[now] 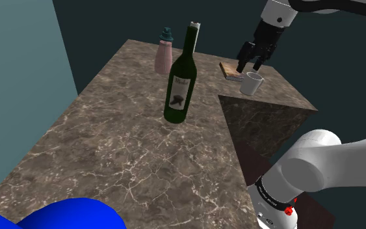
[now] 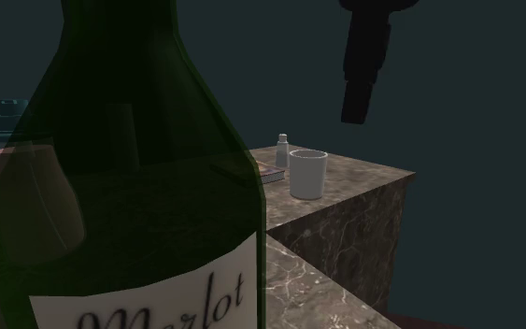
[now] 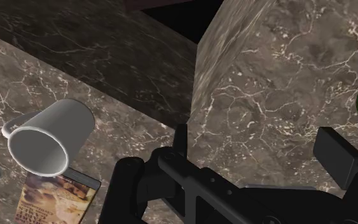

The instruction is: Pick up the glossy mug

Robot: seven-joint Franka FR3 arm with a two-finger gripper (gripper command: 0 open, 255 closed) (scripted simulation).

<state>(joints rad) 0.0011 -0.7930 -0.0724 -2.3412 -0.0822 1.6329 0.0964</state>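
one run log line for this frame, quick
phase: pre-grasp | mug: upright on marble counter, beside book | gripper: open, above mug, no contact | held: nothing

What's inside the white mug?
Looking into the mug from the wrist view, only its plain pale inner wall shows, nothing in it. The rim hides part of the inside.

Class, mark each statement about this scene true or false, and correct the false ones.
1. The mug stands upright on the counter. True.
2. The gripper clasps the mug. False: it hangs above the mug, open and holding nothing.
3. The wine bottle is green. True.
4. The book lies on top of the mug. False: it lies flat on the counter beside the mug.
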